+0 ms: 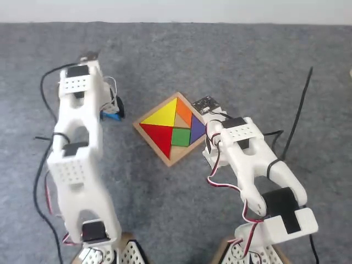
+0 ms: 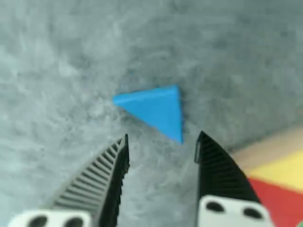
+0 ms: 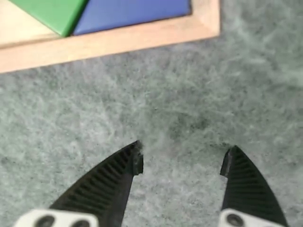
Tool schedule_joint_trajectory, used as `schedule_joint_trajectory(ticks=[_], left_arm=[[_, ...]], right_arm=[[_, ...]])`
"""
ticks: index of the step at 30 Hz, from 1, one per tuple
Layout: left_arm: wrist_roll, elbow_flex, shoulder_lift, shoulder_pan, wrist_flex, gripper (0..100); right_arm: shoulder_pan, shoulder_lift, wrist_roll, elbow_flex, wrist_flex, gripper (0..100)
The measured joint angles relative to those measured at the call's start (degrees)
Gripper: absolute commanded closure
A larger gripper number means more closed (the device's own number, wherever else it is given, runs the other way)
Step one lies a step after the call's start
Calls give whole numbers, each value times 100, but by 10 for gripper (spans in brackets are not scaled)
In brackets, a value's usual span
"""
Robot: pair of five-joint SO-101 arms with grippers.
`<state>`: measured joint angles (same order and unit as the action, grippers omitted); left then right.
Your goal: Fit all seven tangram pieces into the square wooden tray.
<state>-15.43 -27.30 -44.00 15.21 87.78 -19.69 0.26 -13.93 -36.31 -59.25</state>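
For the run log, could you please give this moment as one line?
left pincer open by blue triangular piece on grey carpet | right pincer open beside square wooden tray | tray gap unfilled

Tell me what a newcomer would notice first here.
The wooden tray mid-table draws the eye, its yellow triangle and red triangle vivid against the grey mat. Next comes the lone blue triangle lying on the mat outside the tray, with the left pincer open close by it.
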Motion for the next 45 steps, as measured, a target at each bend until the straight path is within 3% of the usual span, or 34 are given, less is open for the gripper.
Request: schedule_joint_trajectory(ticks=[7, 15, 19, 24, 25, 33, 37, 41, 45], left_arm=[[-1547, -2233, -1240, 114, 914, 777], [-2004, -3411, -2145, 123, 1002, 779], [-2022, -3666, -2268, 123, 1055, 795], [-2022, -3684, -2268, 88, 1064, 988], [-2022, -3684, -2268, 88, 1064, 991], [-1837, -3481, -2242, 9, 1064, 833], [-1732, -3130, -2031, 35, 1073, 828], [-1284, -2374, -1565, 18, 1055, 824], [-308, -1996, -1037, -70, 1064, 823]], right_arm=[[0, 0, 0, 0, 0, 724], [0, 0, 0, 0, 0, 724], [0, 0, 0, 0, 0, 724], [0, 0, 0, 0, 0, 724], [0, 0, 0, 0, 0, 724], [0, 0, 0, 0, 0, 724], [0, 0, 0, 0, 0, 724], [0, 0, 0, 0, 0, 724], [0, 0, 0, 0, 0, 724]])
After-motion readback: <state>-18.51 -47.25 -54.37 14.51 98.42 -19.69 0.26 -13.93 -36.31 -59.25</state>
